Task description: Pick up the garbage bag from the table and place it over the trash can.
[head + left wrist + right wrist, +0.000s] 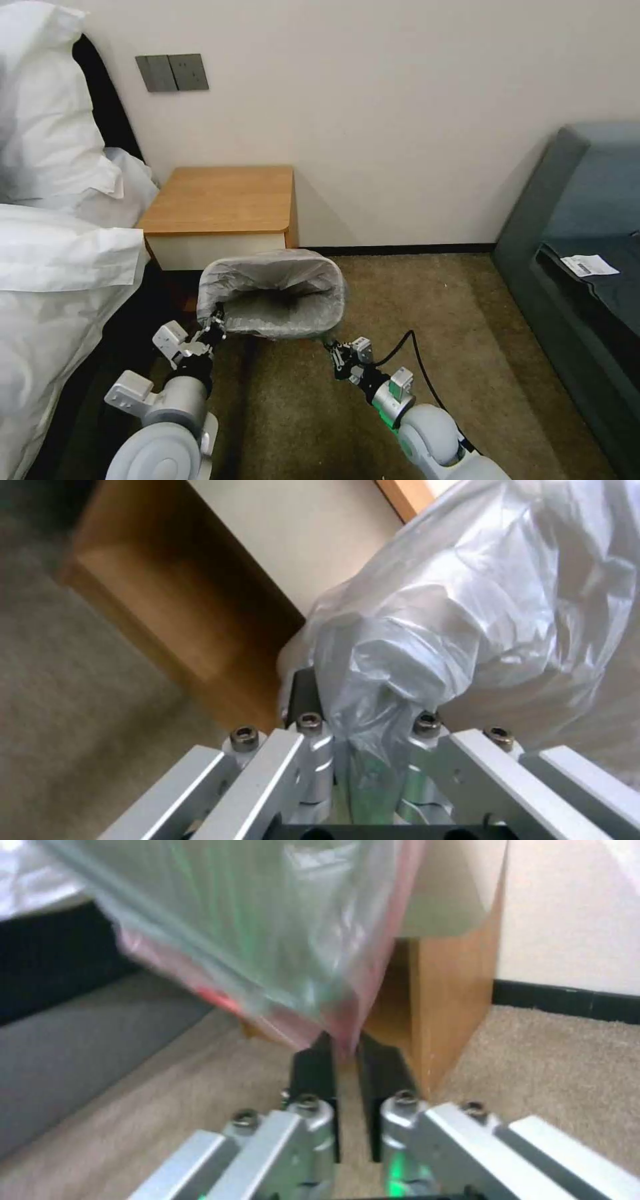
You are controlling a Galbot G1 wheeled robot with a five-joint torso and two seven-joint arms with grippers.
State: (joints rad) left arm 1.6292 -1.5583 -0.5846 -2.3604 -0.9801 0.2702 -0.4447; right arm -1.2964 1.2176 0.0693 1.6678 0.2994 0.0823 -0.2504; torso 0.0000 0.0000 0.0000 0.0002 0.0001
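- The thin, crinkly, see-through grey plastic garbage bag (277, 293) is spread wide open, with its mouth pulled into a rounded box shape.
- The bag sits low in front of the small orange-brown wooden table (223, 200), which has a white drawer front.
- The top of the table is bare wood.
- I cannot tell for sure if the bag is around the trash can, because the bag covers what is under it.
- The left gripper (215, 321) is at the bag's near left corner.
- In the left wrist view, the left gripper (347, 700) is clenched on a bunch of the bag's plastic (467, 605), which is squeezed between its fingers.
- The right gripper (331, 348) is at the bag's near right corner.
- In the right wrist view, the two black fingers (313, 1075) of the right gripper (347, 1052) are close together, and they pinch the bottom edge of the bag (280, 935).
- A little pink shows through the bag there.
- The wooden side of the table (453, 1005) stands just behind the bag in that view.
- A brown carpet floor (400, 293) lies under everything.
- White bedding (60, 253) is piled on the left, beside the table.
- A dark grey-green sofa (573, 220) stands on the right, well apart from the bag.
- A small white paper slip (589, 265) lies on the sofa.
- A grey switch plate (172, 72) is on the cream wall above the table.
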